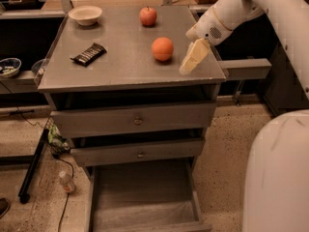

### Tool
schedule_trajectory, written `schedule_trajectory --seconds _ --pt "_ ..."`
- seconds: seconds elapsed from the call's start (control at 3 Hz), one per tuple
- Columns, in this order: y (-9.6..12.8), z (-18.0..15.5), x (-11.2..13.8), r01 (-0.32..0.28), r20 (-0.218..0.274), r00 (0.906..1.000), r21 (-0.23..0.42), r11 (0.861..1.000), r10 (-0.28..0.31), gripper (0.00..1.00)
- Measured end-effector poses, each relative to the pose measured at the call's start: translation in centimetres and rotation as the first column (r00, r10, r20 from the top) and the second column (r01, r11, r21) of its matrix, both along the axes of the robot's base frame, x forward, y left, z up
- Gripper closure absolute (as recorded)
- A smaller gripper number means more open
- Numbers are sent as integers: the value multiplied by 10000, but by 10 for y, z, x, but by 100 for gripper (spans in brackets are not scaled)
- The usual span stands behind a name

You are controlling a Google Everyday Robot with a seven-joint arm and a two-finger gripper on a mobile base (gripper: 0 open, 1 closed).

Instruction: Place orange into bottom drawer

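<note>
The orange (162,49) sits on the grey cabinet top (120,66), right of centre. My gripper (192,63) hangs just to the right of the orange, a short gap apart, near the top's right edge, holding nothing. The bottom drawer (140,192) is pulled out at floor level below the two upper drawers, and its grey floor is bare.
A redder apple (148,16) stands at the back of the top, a white bowl (85,14) at the back left, and a dark snack bar (89,53) at the left. The two upper drawers (137,121) are shut. A bottle (66,181) and cables lie on the floor at the left.
</note>
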State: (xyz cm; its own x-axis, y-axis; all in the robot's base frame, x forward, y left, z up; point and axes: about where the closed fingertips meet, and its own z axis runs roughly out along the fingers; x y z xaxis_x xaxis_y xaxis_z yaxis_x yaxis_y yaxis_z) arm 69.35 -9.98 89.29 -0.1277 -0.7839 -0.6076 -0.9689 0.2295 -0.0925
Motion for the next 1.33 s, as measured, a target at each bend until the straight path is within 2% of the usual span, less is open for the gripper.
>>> schedule_trajectory --seconds 0.67,1.0,1.33 --pt "4 -2 19 121 -336 9994 -116 9999 -125 0" --pt "16 14 49 281 27 9996 -56 9996 -281 0" --pt "20 9 55 308 59 9995 -65 9995 -308 0"
